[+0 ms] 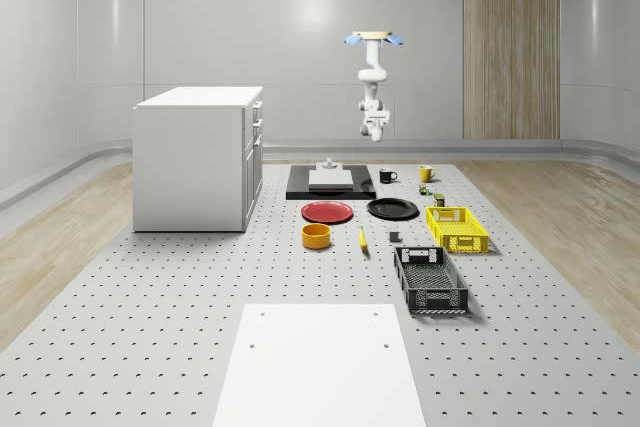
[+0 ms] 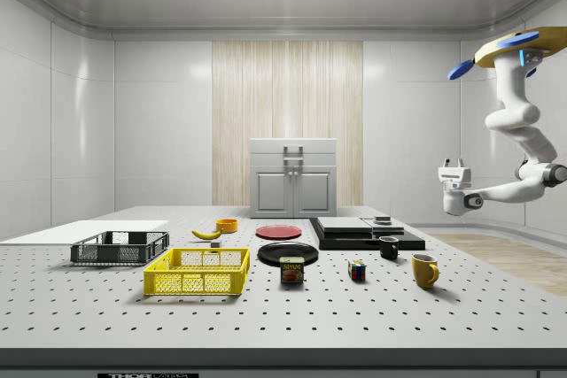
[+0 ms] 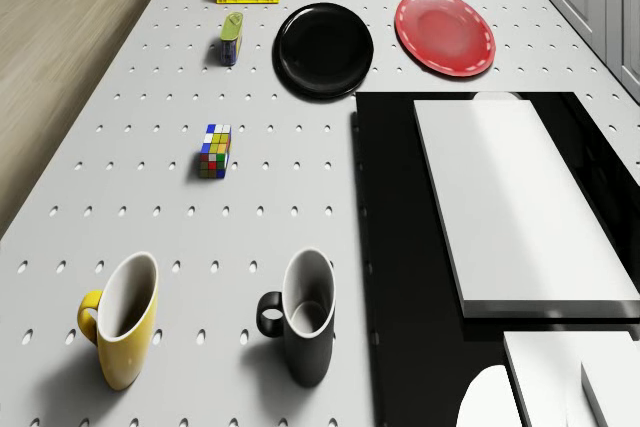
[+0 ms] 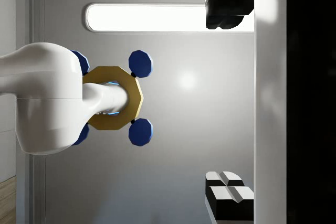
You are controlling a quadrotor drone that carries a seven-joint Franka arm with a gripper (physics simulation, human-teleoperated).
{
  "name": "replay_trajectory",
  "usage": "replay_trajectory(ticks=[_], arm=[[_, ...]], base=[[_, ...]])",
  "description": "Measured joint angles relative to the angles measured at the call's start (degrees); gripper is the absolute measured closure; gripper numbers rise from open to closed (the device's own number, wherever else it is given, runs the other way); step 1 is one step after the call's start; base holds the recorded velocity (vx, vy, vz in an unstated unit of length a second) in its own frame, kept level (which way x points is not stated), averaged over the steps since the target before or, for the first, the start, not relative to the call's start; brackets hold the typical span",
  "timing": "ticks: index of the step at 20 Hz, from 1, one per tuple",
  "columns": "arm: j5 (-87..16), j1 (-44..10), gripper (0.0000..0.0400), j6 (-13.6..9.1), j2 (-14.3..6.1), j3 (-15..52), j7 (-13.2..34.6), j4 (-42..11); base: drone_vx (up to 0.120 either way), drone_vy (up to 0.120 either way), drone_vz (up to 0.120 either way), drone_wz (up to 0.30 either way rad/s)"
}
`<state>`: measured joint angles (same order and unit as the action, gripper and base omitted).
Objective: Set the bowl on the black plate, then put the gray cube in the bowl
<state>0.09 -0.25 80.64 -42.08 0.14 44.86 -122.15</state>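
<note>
— Currently, where is the drone (image 1: 374, 38)?
— Hovering high beyond the counter's (image 1: 180, 297) far end, arm hanging; the tool (image 2: 453, 172) is raised well above the mugs.
— Tool state?
— Fingers (image 4: 227, 195) wide apart, holding nothing.
— Task items?
— Bowl (image 1: 317, 236) beside the red plate (image 1: 328, 212); black plate (image 1: 393, 209) bare; gray cube (image 1: 394, 238) nearby.
</note>
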Motion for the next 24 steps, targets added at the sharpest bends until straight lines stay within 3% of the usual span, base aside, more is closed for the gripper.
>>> replay_trajectory(ticks=[8, 24], arm=[[0.0, -0.1, 0.0, -2.4, 1.6, 0.1, 0.0, 4.4], [0.0, -0.2, 0.0, -2.3, 1.6, 0.2, -0.1, 5.0]], base=[[0.12, -0.12, 0.0, 0.0], [0.12, -0.12, 0.0, 0.0]])
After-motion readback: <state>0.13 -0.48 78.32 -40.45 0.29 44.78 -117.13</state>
